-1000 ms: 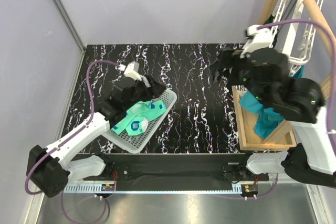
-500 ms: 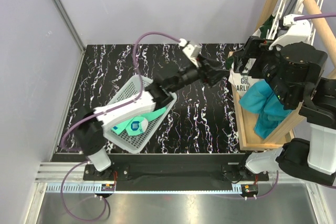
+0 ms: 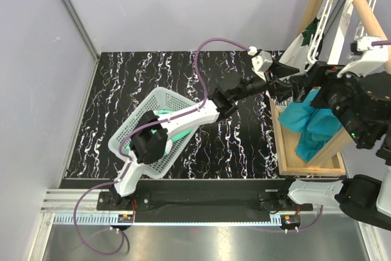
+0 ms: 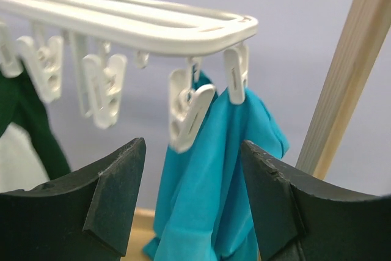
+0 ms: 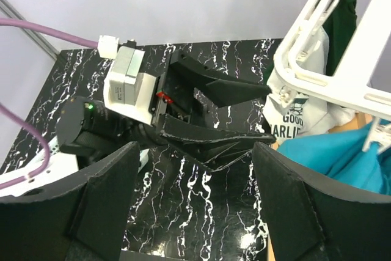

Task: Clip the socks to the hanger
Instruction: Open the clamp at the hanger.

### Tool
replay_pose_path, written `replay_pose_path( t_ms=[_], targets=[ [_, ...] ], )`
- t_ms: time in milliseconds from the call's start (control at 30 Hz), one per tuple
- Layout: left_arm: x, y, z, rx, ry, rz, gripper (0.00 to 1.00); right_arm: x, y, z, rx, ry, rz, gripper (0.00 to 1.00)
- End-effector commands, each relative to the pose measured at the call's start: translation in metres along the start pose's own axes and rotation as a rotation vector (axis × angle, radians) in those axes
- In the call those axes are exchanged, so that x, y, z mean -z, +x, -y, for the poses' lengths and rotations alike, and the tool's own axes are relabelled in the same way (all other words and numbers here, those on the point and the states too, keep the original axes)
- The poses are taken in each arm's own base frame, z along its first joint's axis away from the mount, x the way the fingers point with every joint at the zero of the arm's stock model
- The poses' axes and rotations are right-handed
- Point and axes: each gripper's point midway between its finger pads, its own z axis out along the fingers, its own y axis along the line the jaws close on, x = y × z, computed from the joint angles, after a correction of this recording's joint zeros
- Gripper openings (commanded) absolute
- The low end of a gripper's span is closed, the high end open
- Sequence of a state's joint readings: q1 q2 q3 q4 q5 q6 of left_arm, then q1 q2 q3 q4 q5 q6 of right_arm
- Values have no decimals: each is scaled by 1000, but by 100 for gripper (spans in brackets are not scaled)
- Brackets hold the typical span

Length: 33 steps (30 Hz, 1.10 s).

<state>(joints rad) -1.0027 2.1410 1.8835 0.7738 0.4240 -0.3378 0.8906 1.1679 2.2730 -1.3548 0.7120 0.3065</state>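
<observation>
Mint-green socks lie in the white mesh basket, mostly hidden under my left arm. The white hanger hangs from the wooden rack at the far right. It also shows in the left wrist view with dangling clips, and in the right wrist view. My left gripper is open and empty, raised just below the clips. My right gripper is open and empty, facing the left gripper.
A teal cloth hangs from one clip over a wooden tray. A white printed shirt and a dark green cloth also hang there. A wooden rack pole stands right of the clips.
My left arm has swung from the basket up and right to the hanger, gripper empty. My right arm has drawn back to the right. The basket has stayed where it was.
</observation>
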Motion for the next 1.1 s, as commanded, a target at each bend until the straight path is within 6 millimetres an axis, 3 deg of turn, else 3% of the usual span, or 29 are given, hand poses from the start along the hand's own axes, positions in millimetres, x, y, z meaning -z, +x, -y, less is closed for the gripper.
replay_pose_path(
  t_ms=[0, 367, 700, 833, 867, 933, 1067],
  targets=[
    [-22, -36, 19, -93, 101, 125, 68, 9, 0, 2, 2, -38, 3, 81],
    [-34, -28, 7, -113, 44, 125, 63, 15, 7, 8, 8, -43, -6, 82],
    [-36, -22, -1, -89, -27, 122, 49, 14, 7, 9, -5, -30, -5, 82],
    [-37, -22, 0, -84, -32, 115, 36, 12, 11, 9, -6, -22, -17, 82],
    [-37, -20, -1, -75, -36, 106, 24, 10, 13, 8, -10, -16, -24, 82],
    [-35, -24, 2, -56, -38, 96, 11, 7, 17, 10, -2, 9, -35, 81],
    [-24, -36, 13, -7, -36, 92, 7, 3, 22, 16, -13, 59, -38, 74]
  ],
)
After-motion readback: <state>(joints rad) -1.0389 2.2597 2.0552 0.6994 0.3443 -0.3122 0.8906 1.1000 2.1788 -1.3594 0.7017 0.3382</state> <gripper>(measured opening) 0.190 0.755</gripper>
